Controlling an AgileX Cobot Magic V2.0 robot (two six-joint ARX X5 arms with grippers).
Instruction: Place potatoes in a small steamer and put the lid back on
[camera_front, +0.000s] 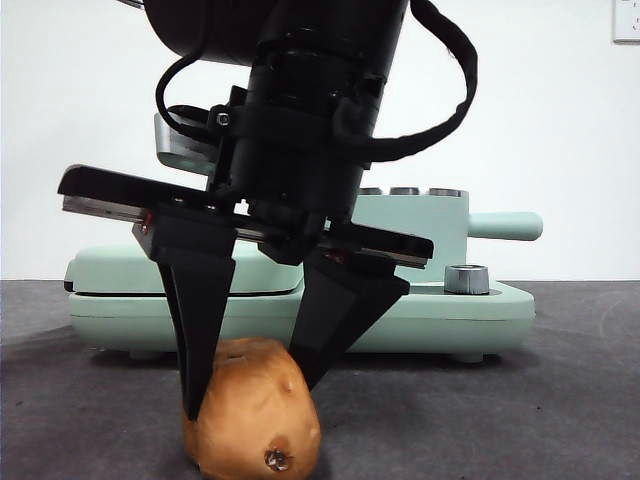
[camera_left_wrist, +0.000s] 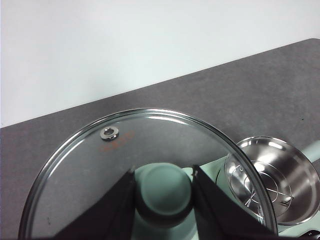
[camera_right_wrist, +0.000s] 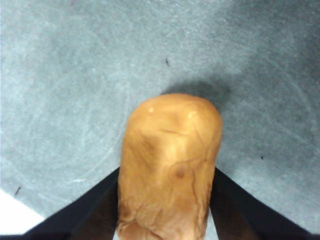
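The orange-brown potato (camera_front: 255, 420) lies at the near edge of the dark table, a dark eye spot facing me. My right gripper (camera_front: 250, 400) comes down from above and its black jaws press the potato's two sides; the right wrist view shows the potato (camera_right_wrist: 170, 150) wedged between the jaws of that gripper (camera_right_wrist: 167, 175). My left gripper (camera_left_wrist: 163, 170) is shut on the mint-green knob of the glass lid (camera_left_wrist: 100, 170) and holds it up. The small steamer (camera_left_wrist: 280, 180) stands open beside the lid, its steel inside and rack showing. It stands behind the arm in the front view (camera_front: 440, 225).
A wide mint-green appliance base (camera_front: 120, 285) runs across the back of the table and bears the steamer, with a steel knob (camera_front: 466, 278) near its right end. The steamer's side handle (camera_front: 505, 226) points right. A white wall stands behind.
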